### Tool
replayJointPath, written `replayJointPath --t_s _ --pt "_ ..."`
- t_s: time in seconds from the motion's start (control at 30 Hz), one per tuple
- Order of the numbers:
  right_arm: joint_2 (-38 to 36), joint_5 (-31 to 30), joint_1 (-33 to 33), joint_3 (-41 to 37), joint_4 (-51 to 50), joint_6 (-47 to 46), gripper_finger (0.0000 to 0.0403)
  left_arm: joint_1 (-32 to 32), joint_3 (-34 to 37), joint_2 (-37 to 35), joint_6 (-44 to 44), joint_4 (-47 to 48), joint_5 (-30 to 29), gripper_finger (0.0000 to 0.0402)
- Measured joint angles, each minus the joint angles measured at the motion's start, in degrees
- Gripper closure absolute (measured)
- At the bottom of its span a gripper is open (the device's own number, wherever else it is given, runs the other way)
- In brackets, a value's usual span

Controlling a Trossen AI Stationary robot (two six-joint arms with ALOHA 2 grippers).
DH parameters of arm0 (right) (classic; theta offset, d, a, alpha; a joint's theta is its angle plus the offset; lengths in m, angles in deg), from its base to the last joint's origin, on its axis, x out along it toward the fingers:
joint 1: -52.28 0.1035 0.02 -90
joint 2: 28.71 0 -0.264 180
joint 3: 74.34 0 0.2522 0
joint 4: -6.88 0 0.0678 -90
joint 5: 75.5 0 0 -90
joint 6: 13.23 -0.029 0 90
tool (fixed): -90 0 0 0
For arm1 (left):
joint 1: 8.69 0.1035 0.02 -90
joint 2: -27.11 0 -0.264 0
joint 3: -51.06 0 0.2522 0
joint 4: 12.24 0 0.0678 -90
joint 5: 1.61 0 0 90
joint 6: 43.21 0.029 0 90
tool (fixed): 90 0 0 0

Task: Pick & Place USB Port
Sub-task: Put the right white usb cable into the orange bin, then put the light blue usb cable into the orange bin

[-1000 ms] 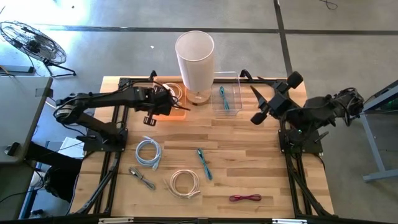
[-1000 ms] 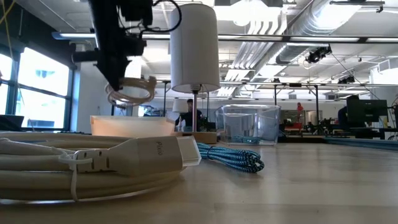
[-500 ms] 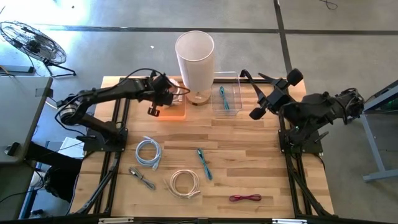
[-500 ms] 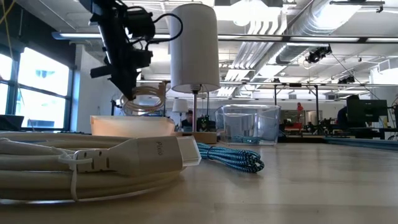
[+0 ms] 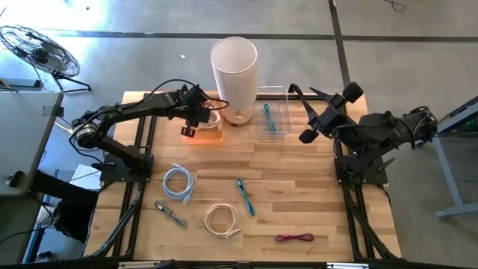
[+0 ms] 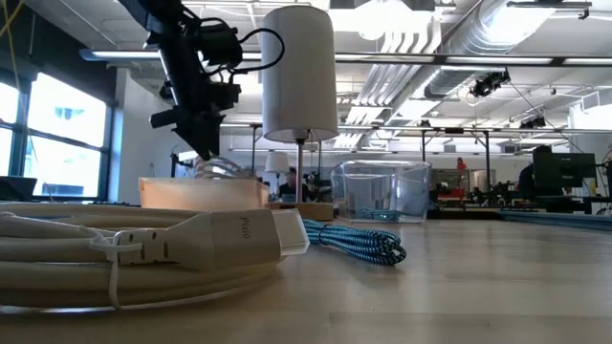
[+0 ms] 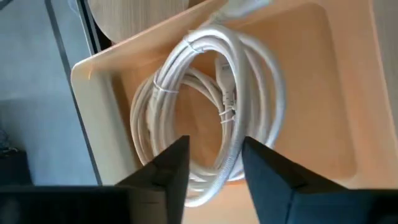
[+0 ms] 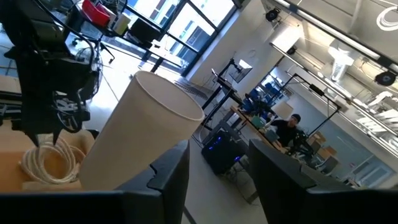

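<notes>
Parted a little, the left gripper's (image 7: 211, 163) jaws hang just over the white coiled cable (image 7: 208, 106), with one strand running between the fingertips; whether they still pinch it cannot be told. The coil lies inside the orange tray (image 7: 102, 134), directly beneath those jaws, its loops bound with thin ties. In the high view the left gripper (image 5: 196, 119) hovers over the orange tray (image 5: 216, 137) at the table's far edge, and in the low view the coil (image 6: 215, 168) sits at the tray's rim right under the gripper (image 6: 203, 143).

Just beside the jaws, toward the table's middle, stands the tall white lamp (image 5: 234, 71), crowding that side of the tray. Past the lamp is a clear bin (image 5: 282, 119) holding a blue cable (image 5: 269, 118).

Nearer the table's front, well away from the jaws, lie a pale blue coil (image 5: 179, 182), a grey cable (image 5: 170, 214), a second white coil (image 5: 222, 220), a blue braided cable (image 5: 244, 196) and a red cable (image 5: 294, 237).

The right gripper (image 5: 320, 123) waits raised beyond the clear bin, its jaws apart and holding nothing.
</notes>
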Motion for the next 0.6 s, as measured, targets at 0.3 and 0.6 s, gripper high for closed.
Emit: replayJointPath --t_s 0.3,0.6 --pt "0.00 -1.07 -0.26 0.00 -1.27 -0.01 0.0236 0.00 -0.30 -0.17 -1.57 1.80 -3.90 0.0200" --pt "-0.07 -5.24 -0.28 0.00 -1.39 0.00 0.0240 -0.11 -9.55 -0.29 -5.46 16.84 -13.18 0.0209"
